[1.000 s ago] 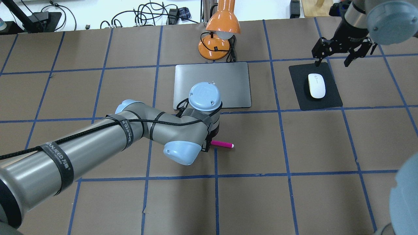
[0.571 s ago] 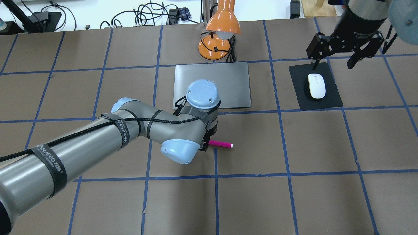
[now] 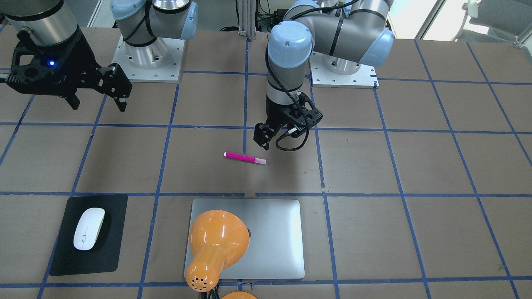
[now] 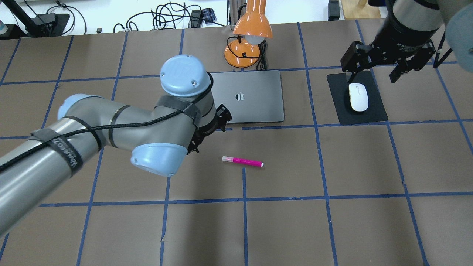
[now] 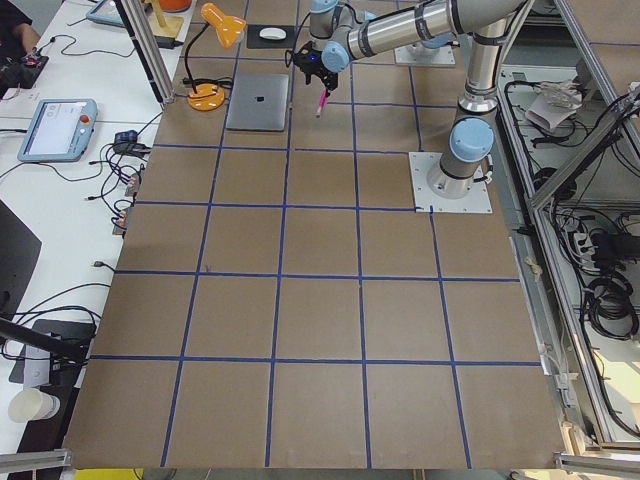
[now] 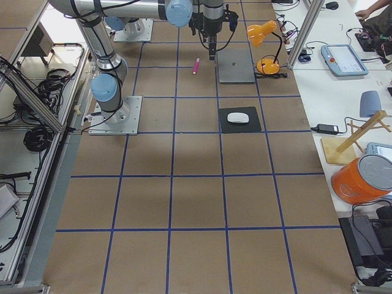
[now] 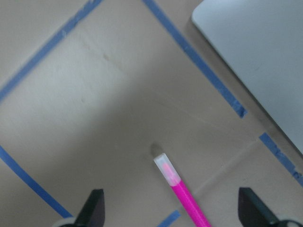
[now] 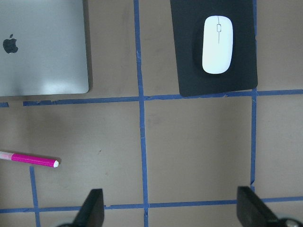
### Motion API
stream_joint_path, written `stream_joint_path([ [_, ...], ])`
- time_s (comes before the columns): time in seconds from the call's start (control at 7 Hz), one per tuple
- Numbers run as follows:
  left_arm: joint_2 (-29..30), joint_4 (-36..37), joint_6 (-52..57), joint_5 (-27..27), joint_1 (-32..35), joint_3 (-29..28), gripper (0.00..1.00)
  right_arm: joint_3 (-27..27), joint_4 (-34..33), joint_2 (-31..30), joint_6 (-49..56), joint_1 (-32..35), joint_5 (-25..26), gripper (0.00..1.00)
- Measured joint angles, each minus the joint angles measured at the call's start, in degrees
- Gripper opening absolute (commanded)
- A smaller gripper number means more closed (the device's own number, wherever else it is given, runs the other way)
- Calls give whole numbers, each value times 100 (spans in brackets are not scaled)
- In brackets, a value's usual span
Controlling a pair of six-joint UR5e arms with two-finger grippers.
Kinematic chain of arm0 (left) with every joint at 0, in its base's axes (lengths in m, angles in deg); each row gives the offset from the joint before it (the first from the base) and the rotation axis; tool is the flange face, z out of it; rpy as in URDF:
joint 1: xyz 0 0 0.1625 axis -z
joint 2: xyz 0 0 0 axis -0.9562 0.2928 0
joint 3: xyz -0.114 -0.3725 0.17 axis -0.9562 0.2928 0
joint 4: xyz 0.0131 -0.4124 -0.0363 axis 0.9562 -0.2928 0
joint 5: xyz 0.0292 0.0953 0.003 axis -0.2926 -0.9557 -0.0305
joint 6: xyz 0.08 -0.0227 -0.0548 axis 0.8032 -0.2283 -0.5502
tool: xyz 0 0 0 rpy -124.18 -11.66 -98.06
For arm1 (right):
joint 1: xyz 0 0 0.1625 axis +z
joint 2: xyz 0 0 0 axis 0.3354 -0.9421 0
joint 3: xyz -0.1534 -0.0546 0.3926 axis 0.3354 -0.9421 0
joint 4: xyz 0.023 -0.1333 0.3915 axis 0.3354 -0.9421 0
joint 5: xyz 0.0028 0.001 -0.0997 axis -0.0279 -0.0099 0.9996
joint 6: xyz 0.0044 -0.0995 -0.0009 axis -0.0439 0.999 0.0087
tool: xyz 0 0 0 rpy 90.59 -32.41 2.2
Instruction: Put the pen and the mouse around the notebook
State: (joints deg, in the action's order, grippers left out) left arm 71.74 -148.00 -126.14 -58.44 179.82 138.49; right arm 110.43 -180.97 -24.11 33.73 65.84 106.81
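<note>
The magenta pen [image 4: 242, 161] lies flat on the table just in front of the silver notebook [image 4: 258, 98], apart from it. In the left wrist view the pen [image 7: 182, 196] points its pale cap between the spread fingers, with the notebook's corner [image 7: 265, 61] at the upper right. My left gripper [image 4: 208, 130] hovers open and empty to the pen's left, near the notebook's front left corner. To the notebook's right, the white mouse [image 4: 358, 96] rests on a black mat [image 4: 369, 114]. High over the table in front of the mat hangs my right gripper [image 4: 372, 75], open and empty.
An orange desk lamp [image 4: 251, 33] stands behind the notebook, and its shade [image 3: 212, 249] covers part of the notebook in the front-facing view. Cables and power bricks lie beyond the table's far edge. Blue tape lines grid the brown table [image 4: 288, 221].
My left gripper has lifted off the pen's cap end and swung up and to the left. The pen stays where it lay. The right gripper has risen and moved back from the mat.
</note>
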Motion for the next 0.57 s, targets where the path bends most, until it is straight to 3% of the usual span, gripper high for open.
stream_joint_path([
  [0.29, -813, -863, 2156, 60, -717, -76, 100, -185, 22, 162, -42, 218, 12, 100],
  [0.57, -1047, -2246, 4301, 50, -1452, -886, 100, -219, 78, 154, -403, 363, 5, 100],
])
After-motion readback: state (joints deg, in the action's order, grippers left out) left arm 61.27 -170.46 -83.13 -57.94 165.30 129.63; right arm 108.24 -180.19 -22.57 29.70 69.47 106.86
